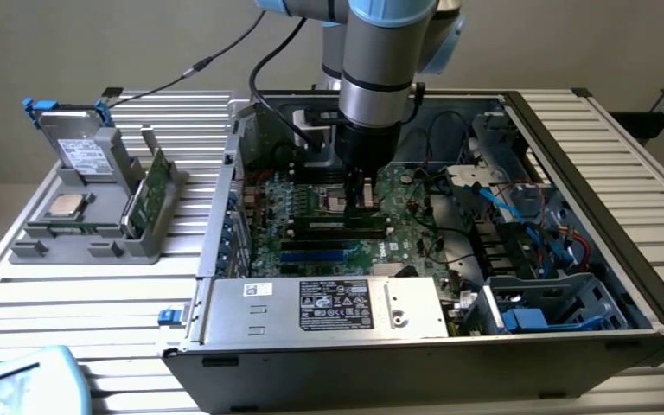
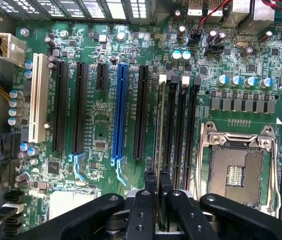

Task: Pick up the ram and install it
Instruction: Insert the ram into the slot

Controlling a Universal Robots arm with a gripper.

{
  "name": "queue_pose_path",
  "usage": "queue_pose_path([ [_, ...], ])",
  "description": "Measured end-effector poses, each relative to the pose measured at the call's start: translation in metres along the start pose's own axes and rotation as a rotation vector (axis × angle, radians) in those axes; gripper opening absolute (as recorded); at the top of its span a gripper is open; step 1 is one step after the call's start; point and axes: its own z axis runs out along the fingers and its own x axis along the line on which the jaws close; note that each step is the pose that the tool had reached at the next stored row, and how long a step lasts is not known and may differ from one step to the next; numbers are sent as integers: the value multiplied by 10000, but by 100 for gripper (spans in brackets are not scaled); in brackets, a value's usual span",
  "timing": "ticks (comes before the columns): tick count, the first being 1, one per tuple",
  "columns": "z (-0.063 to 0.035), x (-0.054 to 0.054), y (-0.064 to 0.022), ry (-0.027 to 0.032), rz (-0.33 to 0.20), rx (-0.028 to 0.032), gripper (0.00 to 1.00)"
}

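Observation:
My gripper (image 1: pixel 363 197) reaches straight down into the open computer case (image 1: pixel 609 156), over the motherboard (image 1: pixel 309 207). In the wrist view its black fingers (image 2: pixel 148 200) are shut on the ram (image 2: pixel 158 145), a thin dark board seen edge-on between them. The ram stands upright and runs along the outermost of the black memory slots (image 2: pixel 178 125), beside the open processor socket (image 2: pixel 233 172). I cannot tell whether it is seated in the slot or just above it.
A grey holder (image 1: pixel 90 246) at the exterior view's left carries a green circuit card (image 1: pixel 148 194), a silver processor chip (image 1: pixel 67 206) and a drive (image 1: pixel 84 151). The power supply (image 1: pixel 332 307), cables (image 1: pixel 517 207) and case walls hem in the board. Expansion slots, one blue (image 2: pixel 120 110), lie beside the ram.

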Motion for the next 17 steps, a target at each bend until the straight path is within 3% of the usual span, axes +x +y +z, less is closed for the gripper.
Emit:
queue_pose_path([
  [7, 0, -1, 0, 86, 8, 51, 14],
  [12, 0, -7, 0, 83, 200, 123, 14],
  [17, 0, -8, 3, 86, 270, 129, 14],
])
